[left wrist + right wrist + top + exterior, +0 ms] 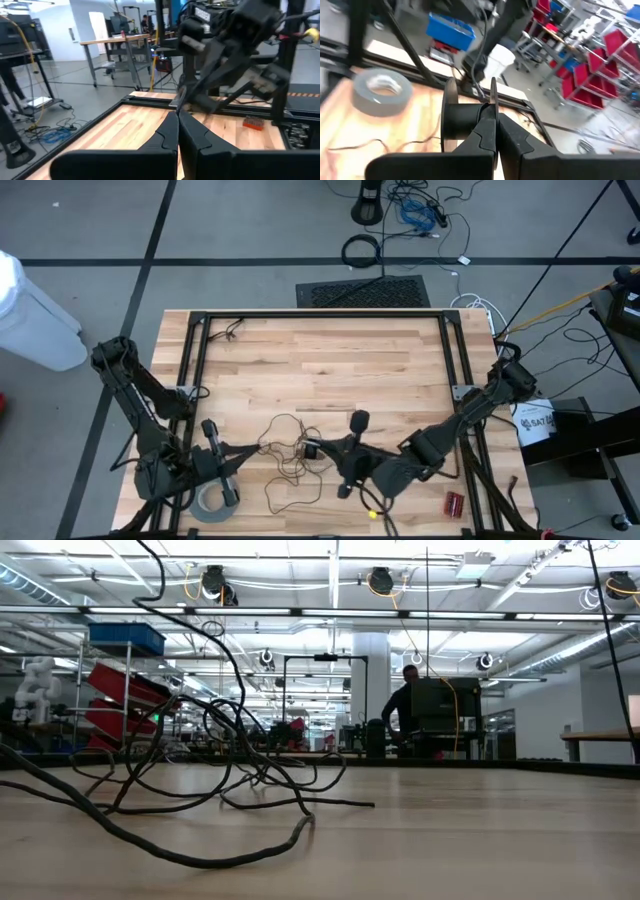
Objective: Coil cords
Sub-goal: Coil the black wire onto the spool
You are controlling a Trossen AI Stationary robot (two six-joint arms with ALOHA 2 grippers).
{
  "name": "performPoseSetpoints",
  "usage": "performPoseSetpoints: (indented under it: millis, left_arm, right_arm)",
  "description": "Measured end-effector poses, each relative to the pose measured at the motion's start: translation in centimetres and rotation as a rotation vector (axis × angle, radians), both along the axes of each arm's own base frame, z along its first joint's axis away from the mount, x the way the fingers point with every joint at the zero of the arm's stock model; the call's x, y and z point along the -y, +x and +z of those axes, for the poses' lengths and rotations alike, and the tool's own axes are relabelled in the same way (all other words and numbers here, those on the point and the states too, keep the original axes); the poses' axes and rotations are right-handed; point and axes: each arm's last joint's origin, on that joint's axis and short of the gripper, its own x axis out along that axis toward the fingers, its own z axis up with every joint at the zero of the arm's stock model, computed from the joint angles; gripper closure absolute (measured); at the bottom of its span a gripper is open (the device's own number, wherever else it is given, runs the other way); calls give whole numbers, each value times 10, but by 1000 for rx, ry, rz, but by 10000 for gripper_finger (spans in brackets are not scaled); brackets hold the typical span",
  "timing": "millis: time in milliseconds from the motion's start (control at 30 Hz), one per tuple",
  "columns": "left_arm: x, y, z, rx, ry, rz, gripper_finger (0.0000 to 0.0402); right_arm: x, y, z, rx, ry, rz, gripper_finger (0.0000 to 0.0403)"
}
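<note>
**Cord loose at front-middle of desk, both grippers shut above it**

- Cord [285, 442]: thin dark wire lying in loose, tangled loops on the desk [330, 360], near the front edge and about mid-width. Not coiled.
- Its small black disc [465, 121] sits at the right end of the tangle. In the right wrist view it looks like a short spool with two flanges.
- Left gripper [254, 448]: high over the desk near the front-left corner, pointing along the front edge toward the wire. Fingers pressed together with no gap. The tips are above the left side of the loops; can't tell if any wire is pinched.
- Right gripper [325, 448]: comes in from the front-right and points at the left one, with the tangle between them. Fingers also fully together. The disc is right at the tips, touching or nearly so; can't tell if it is actually gripped.
- Grey tape roll [210, 502]: flat at the front-left corner, just below the left gripper's wrist and apart from the wire.
- Small red item [455, 502]: near the front-right corner, well apart from the cord.
- Low view: dark wire loops rise off the desk surface on that picture's left. A person [403, 705] stands far back in the room.
</note>
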Motion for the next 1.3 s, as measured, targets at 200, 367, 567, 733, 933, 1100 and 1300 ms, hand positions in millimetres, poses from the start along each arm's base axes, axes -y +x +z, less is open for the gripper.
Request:
performPoseSetpoints:
  millis: [200,367,567,733,933,1100,1300]
  left_arm:
    - [-5,13,2,40,-67,-108,400]
    - [-8,28,-5,40,-91,-154,400]
    - [-11,47,-13,46,-101,-152,400]
    - [-11,62,-19,68,-118,-224,400]
    - [-26,80,-23,73,-115,-199,400]
    - [-45,96,-23,72,-107,-211,400]
    - [-65,109,-26,46,-87,-167,400]
  right_arm:
    - [4,17,-19,-21,-61,-89,403]
    - [8,27,-23,39,-58,-196,403]
    - [12,29,-24,69,-15,-234,403]
    - [12,29,-24,63,-24,-237,403]
    - [18,31,-24,55,-55,-272,403]
    - [32,38,-23,45,-98,-328,403]
    - [47,46,-17,42,-155,-358,403]
